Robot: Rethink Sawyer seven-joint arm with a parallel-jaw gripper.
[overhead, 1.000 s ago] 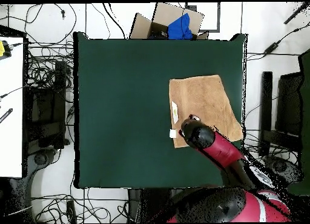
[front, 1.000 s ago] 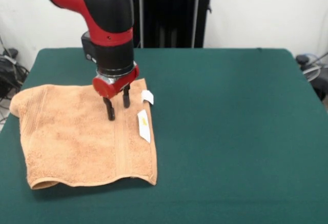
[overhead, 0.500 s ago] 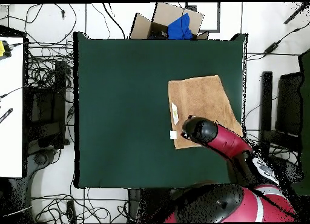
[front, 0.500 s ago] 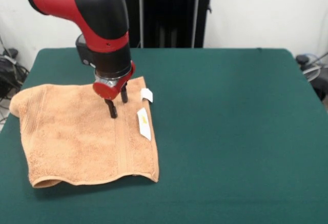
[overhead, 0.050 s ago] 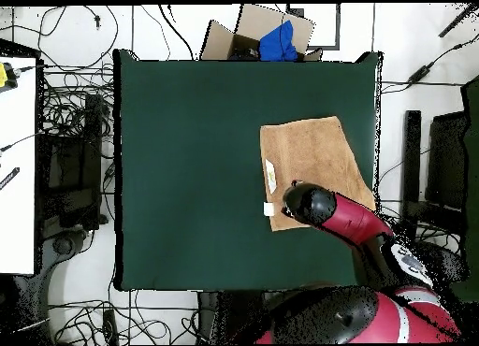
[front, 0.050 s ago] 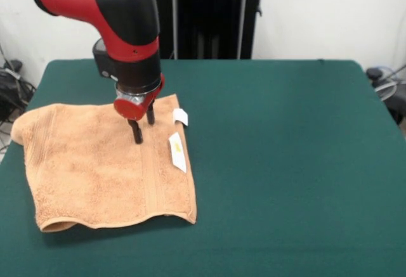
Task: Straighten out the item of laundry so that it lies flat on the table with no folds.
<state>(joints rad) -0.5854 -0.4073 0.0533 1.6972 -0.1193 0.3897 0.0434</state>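
The item of laundry, an orange-tan towel point(front, 0.050 s ago: 95, 166), lies on the left part of the green table point(front, 0.050 s ago: 285, 163) in the front view. Its near edge looks doubled, and its far left corner reaches the table's side edge. Two white tags point(front, 0.050 s ago: 177, 152) stick out along its right edge. My gripper point(front, 0.050 s ago: 143, 128) stands open over the towel's far right corner, fingertips point(front, 0.050 s ago: 136, 139) down at the cloth with nothing held between them. From overhead, the towel point(overhead, 0.050 s ago: 309, 160) lies by the table's point(overhead, 0.050 s ago: 187, 174) right edge, and the arm point(overhead, 0.050 s ago: 313, 205) hides the gripper.
A black stand point(front, 0.050 s ago: 209, 17) rises behind the table. Overhead, a cardboard box with a blue cloth point(overhead, 0.050 s ago: 271, 38) sits past the table's top edge, a white desk point(overhead, 0.050 s ago: 19, 165) stands at the left, and cables cover the floor around.
The arm has shifted a little to the left in the front view, with the gripper still open over the towel's far right corner. The towel has barely moved.
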